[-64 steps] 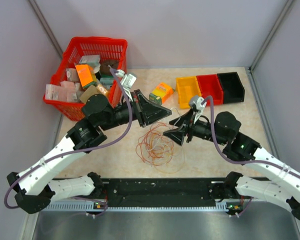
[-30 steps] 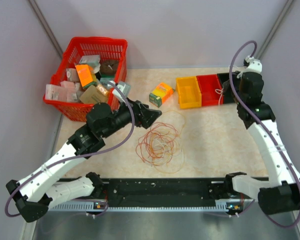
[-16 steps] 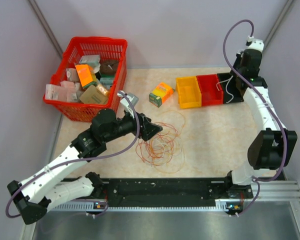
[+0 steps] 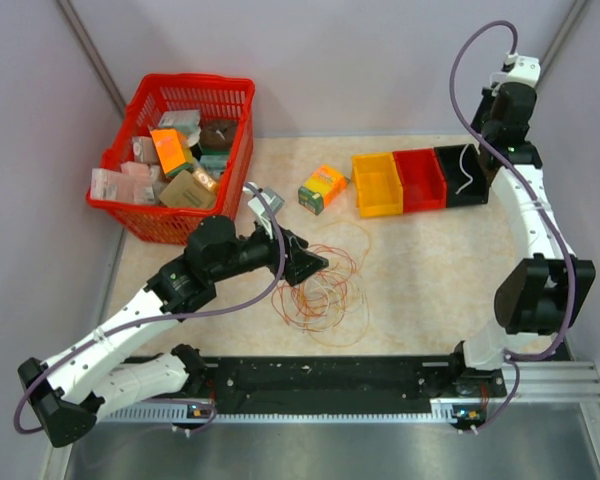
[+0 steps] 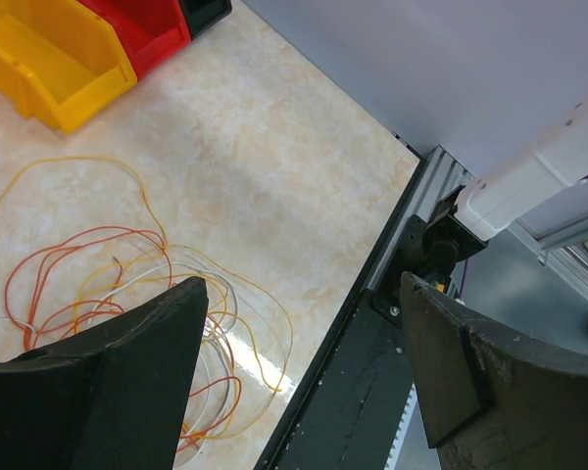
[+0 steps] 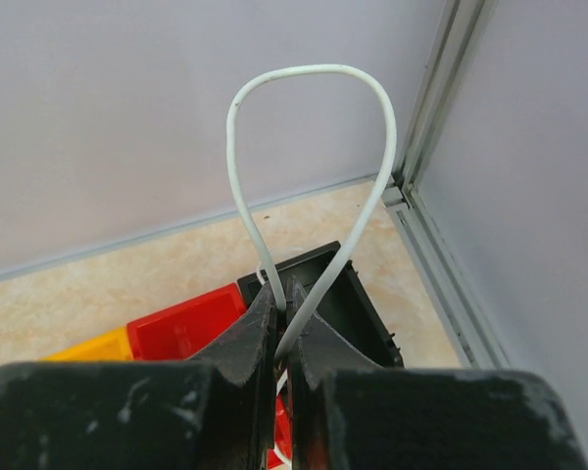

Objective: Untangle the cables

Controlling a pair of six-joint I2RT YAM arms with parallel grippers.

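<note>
The cables lie in a loose tangle of orange-red, yellow and white loops on the table's middle. My left gripper hangs open right over the tangle's upper left part. In the left wrist view the loops spread under and left of the wide-apart left gripper, with nothing between its fingers. My right gripper is raised at the back right corner, shut on a white cable. That cable arches up past the right gripper, and its end dangles over the black bin.
Yellow bin, red bin and the black bin stand in a row at the back right. A red basket full of packets fills the back left. An orange-green box lies behind the tangle. A black rail runs along the near edge.
My right arm swung from the tangle to the back right corner, carrying the white cable over the black bin. My left gripper sank lower over the tangle.
</note>
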